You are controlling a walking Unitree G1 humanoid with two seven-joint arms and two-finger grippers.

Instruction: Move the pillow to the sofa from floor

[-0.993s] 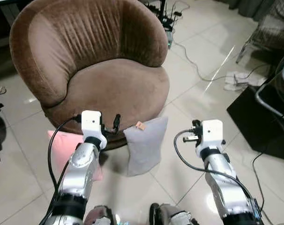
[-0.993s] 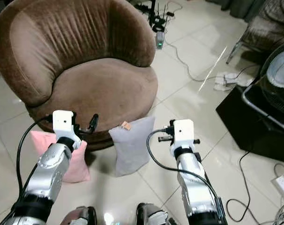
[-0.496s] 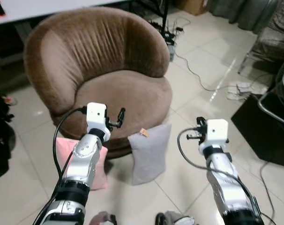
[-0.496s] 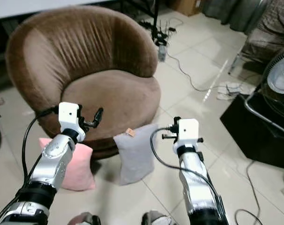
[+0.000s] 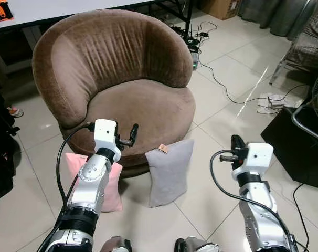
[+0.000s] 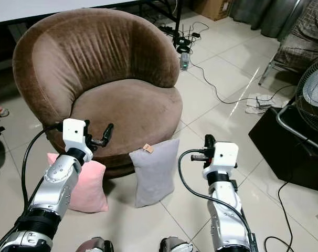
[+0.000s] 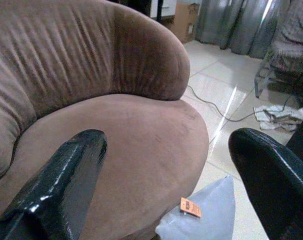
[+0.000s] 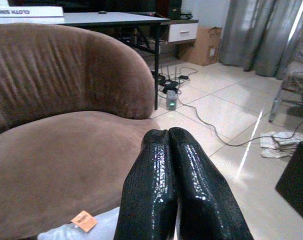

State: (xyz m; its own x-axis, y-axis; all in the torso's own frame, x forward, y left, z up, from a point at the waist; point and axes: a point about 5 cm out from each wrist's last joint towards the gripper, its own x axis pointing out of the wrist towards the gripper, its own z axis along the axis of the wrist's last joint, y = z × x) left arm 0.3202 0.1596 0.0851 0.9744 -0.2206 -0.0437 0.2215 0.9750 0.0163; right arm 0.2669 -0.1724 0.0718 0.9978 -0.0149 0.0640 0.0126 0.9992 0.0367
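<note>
Hovering before the sofa, the left pincer stays spread; the right pincer, clenched empty, has drifted outward from the grey pillow.

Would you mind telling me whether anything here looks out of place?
Yes: two cushions sit on the tiled floor, a grey pillow and a pink pillow, both propped upright against the base of the brown sofa rather than on its seat. Cables also trail loose across the tiles.
</note>
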